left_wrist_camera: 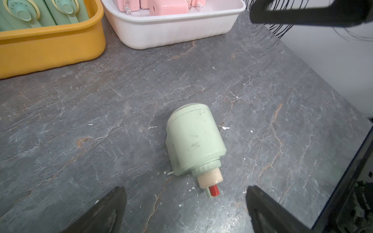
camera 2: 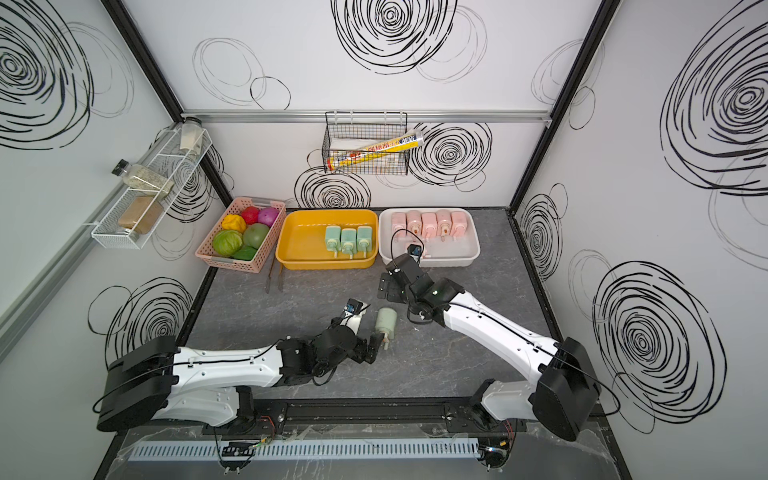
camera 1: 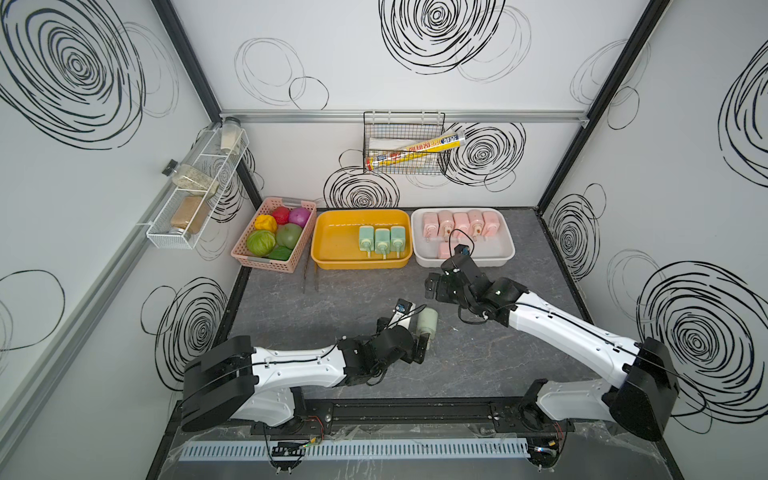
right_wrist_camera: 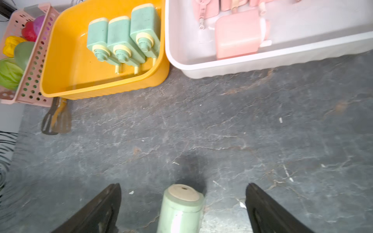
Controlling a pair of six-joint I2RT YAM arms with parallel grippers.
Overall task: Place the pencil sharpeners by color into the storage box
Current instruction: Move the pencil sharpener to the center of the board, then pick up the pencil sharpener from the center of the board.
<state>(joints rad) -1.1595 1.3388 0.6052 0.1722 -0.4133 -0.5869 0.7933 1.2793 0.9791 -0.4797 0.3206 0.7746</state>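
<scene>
1. Mint sharpener (camera 1: 427,323) lies on its side on the table (camera 1: 332,299), nearer than the yellow tray (camera 1: 332,232).
2. Your left gripper (left_wrist_camera: 184,189) gapes wide beside it (empty).
3. Your right gripper (right_wrist_camera: 182,185), likewise wide, holds nothing.

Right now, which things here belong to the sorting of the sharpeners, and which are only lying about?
Belong to the job: loose mint green sharpener on the table; three green sharpeners in the yellow tray; pink sharpeners in the white tray.
Just lying about: pink basket of toy vegetables; tongs; wall wire basket; spice jar rack.
</scene>
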